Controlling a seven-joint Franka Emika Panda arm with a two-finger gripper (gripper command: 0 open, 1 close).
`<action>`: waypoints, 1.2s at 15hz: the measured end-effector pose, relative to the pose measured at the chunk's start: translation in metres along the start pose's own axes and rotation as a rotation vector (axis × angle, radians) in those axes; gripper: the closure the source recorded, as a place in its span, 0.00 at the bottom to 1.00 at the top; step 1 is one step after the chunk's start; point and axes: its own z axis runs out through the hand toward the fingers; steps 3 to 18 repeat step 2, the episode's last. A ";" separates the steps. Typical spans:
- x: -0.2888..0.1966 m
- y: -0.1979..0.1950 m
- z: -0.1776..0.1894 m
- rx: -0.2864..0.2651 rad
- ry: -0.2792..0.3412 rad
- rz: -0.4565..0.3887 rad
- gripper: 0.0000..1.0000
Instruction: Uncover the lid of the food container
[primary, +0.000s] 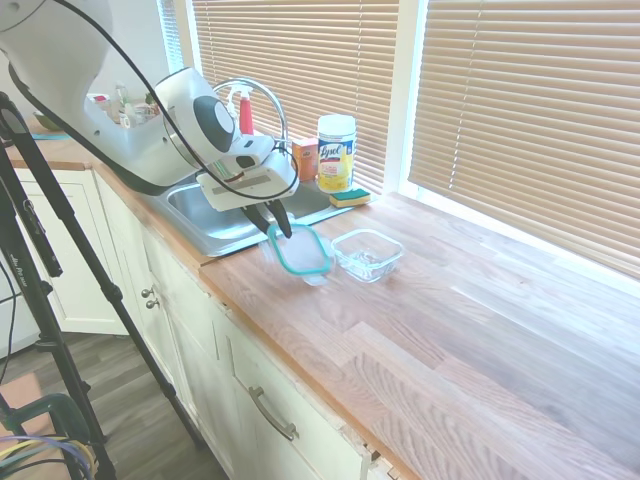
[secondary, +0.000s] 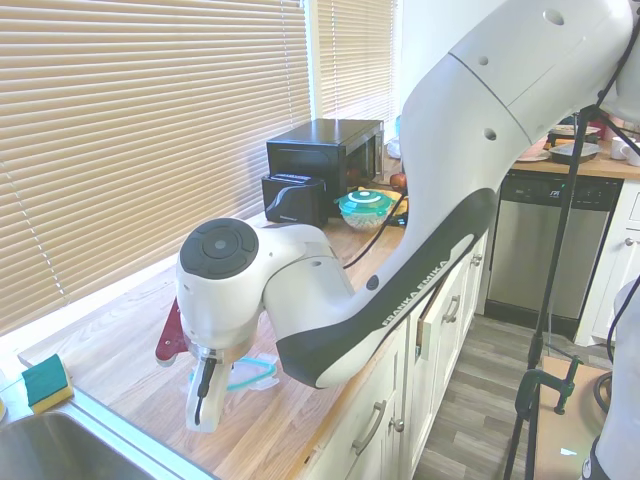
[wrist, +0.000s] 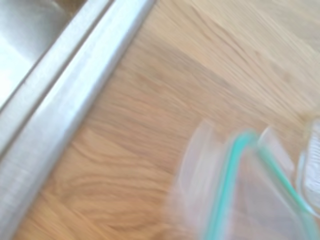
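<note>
The lid (primary: 300, 252), clear with a teal rim, hangs tilted just above the wooden counter (primary: 480, 340), close to the sink's edge. My gripper (primary: 278, 226) is shut on its upper edge. The food container (primary: 367, 254), a shallow clear glass dish, stands uncovered on the counter right beside the lid. From the other side the gripper (secondary: 203, 392) points down, with the lid (secondary: 252, 372) behind it and the arm hiding the dish. The wrist view is motion-blurred and shows the lid's teal rim (wrist: 227, 185) over the wood, with a sliver of the container (wrist: 312, 167) at the edge.
A steel sink (primary: 205, 215) with a faucet (primary: 262, 95) lies behind the gripper. A Lysol tub (primary: 336, 152), a small orange box (primary: 305, 160) and a yellow-green sponge (primary: 350, 197) stand by the window. A microwave (secondary: 325, 160) and a covered bowl (secondary: 365, 208) sit further along.
</note>
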 end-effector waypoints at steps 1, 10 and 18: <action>-0.003 -0.004 -0.001 0.011 -0.016 0.013 0.00; -0.005 -0.008 -0.004 0.028 -0.051 0.037 0.00; -0.005 -0.008 -0.004 0.028 -0.051 0.037 0.00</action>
